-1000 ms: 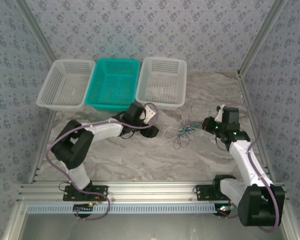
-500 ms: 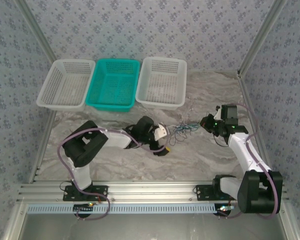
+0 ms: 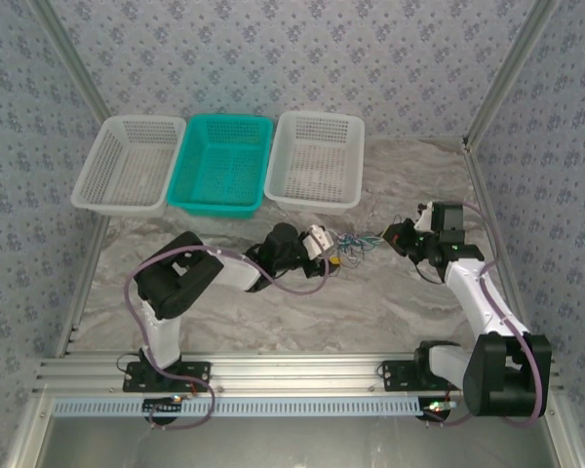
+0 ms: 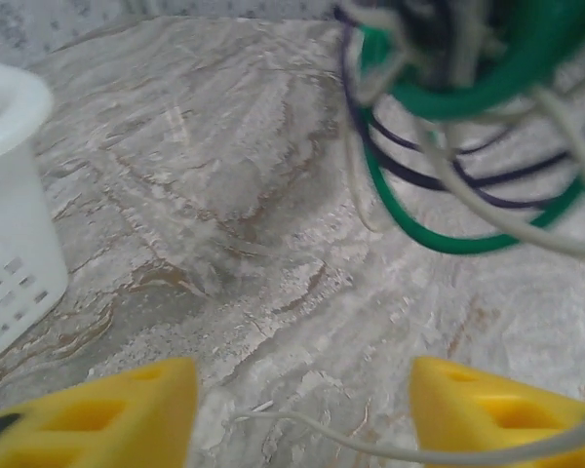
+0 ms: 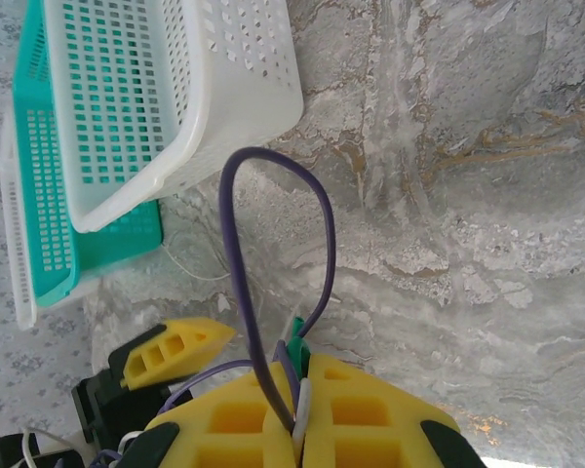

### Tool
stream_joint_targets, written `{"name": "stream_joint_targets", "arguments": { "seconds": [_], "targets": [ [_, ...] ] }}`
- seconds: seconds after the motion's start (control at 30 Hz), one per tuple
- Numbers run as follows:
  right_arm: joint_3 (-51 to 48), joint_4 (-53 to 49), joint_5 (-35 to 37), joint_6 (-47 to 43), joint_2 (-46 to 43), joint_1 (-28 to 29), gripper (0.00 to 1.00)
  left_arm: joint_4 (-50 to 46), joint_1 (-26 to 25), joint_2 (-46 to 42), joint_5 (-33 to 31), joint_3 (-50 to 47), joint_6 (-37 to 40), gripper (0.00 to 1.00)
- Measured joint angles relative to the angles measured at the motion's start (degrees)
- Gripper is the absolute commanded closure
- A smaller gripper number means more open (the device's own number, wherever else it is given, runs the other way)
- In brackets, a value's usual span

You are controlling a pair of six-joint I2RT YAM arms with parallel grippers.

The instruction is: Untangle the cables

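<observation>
The cables [image 3: 357,244] form a small loose tangle of green, dark and pale strands hanging above the marble table between both grippers. My right gripper [image 3: 389,237] holds the tangle's right end. In the right wrist view it [image 5: 300,414] is shut on purple, green [image 5: 296,336] and white strands, and a purple loop [image 5: 236,234] arches up from its jaws. My left gripper [image 3: 332,252] sits at the tangle's left side. In its wrist view it [image 4: 297,414] is open, with green and dark cables [image 4: 448,107] hanging close ahead and one thin white strand [image 4: 370,444] hanging between its fingertips.
Three baskets line the back: white [image 3: 127,164], teal [image 3: 221,164] and white [image 3: 315,161]. The right white basket's corner [image 4: 5,224] stands close to the left gripper, and it [image 5: 166,88] also lies ahead of the right wrist. Aluminium rails frame the table.
The left arm has swung right from near the baskets up to the tangle. The right gripper has edged left and the cables have drawn together between the two.
</observation>
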Motion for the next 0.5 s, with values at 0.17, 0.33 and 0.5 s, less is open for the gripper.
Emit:
{"name": "stream_joint_targets", "arguments": {
  "seconds": [0.17,0.33,0.5],
  "targets": [
    [0.0,0.2,-0.7,0.2,-0.1,-1.3,1.0,1.3,0.0,-1.4,-0.8,-2.3,0.0,0.61],
    [0.0,-0.3,-0.7,0.1,-0.2,-3.4,1.0,0.0,0.0,-5.7,-0.7,-5.0,-0.2,0.5],
    [0.0,-0.3,-1.1,0.1,-0.2,-3.7,1.0,-0.2,0.0,-7.1,-0.5,-5.1,-0.9,0.68]
  ]
}}
